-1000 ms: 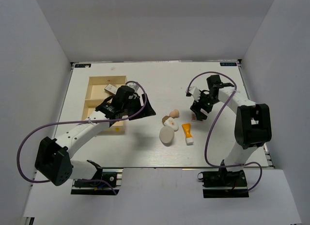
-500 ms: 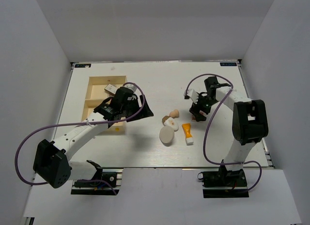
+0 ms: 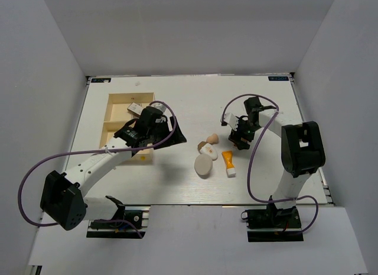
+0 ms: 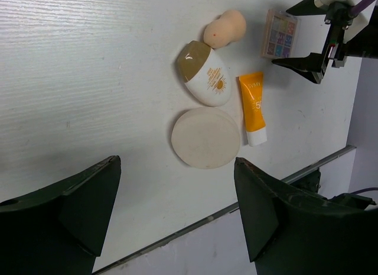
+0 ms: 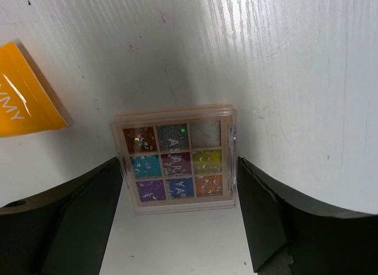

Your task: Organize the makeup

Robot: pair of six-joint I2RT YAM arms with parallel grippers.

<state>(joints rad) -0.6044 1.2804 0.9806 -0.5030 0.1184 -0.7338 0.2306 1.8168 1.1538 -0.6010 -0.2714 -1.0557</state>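
Observation:
The multicolour square palette [image 5: 175,158] lies flat on the white table, and my right gripper [image 5: 179,168] is open with one finger close to each side of it. The top view shows that gripper [image 3: 241,138] right of centre, covering most of the palette. Left of it lie the beige egg-shaped sponge [image 3: 212,138], a white oval bottle with an olive cap [image 3: 207,149], the cream round compact [image 3: 202,165] and the orange white-capped tube [image 3: 228,162]. My left gripper [image 3: 168,136] hangs open and empty beside the tray, with the compact [image 4: 205,137] ahead of its fingers.
The light wooden compartment tray [image 3: 127,100] stands at the left, partly under my left arm, with a small case [image 3: 134,107] in its far compartment. The table's near edge [image 4: 236,207] runs just beyond the compact. Purple cables loop over both arms.
My right gripper has lowered around the palette, and its jaws have narrowed a little. The left arm has barely moved.

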